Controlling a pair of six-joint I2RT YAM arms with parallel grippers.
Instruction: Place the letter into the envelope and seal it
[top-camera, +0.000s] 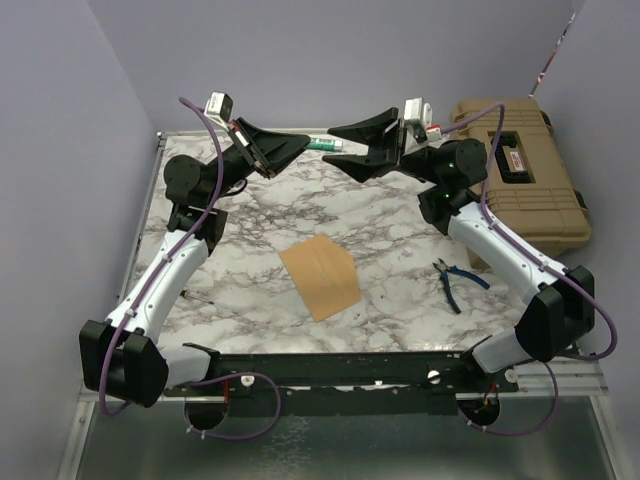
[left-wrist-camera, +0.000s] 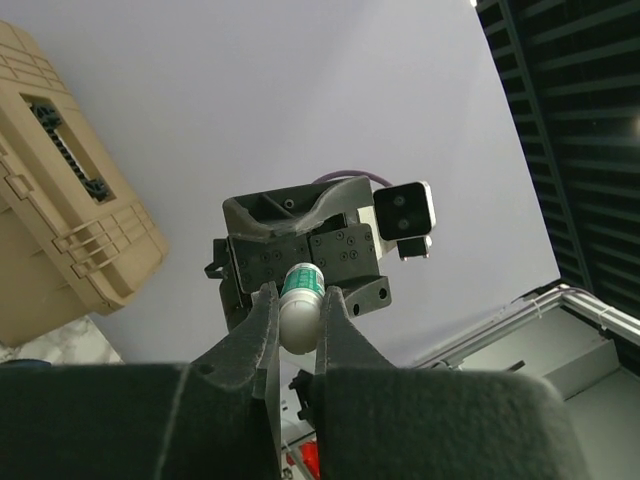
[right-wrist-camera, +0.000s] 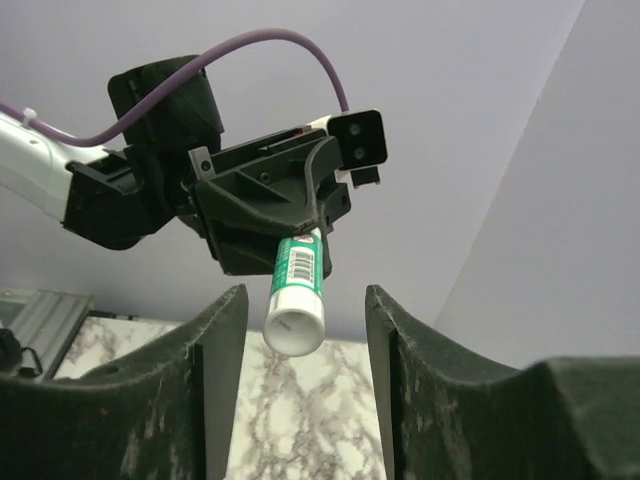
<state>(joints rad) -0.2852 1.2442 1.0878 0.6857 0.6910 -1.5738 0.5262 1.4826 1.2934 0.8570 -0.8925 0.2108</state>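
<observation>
The orange-brown envelope (top-camera: 320, 276) lies flat in the middle of the marble table (top-camera: 400, 230), with no gripper near it. No separate pale letter shows. My left gripper (top-camera: 300, 146) is raised at the back and shut on a green-and-white glue stick (top-camera: 325, 144), which it holds level. In the left wrist view the left gripper (left-wrist-camera: 297, 308) clamps the stick's white end (left-wrist-camera: 299, 318). My right gripper (top-camera: 347, 148) faces it, open. In the right wrist view the stick's other end (right-wrist-camera: 297, 298) lies between the right gripper's (right-wrist-camera: 300, 315) spread fingers without touching them.
A tan hard case (top-camera: 515, 172) stands at the back right, on the marble, and also shows in the left wrist view (left-wrist-camera: 60, 190). Blue-handled pliers (top-camera: 455, 283) lie on the table's right side. Purple walls close in the back and sides.
</observation>
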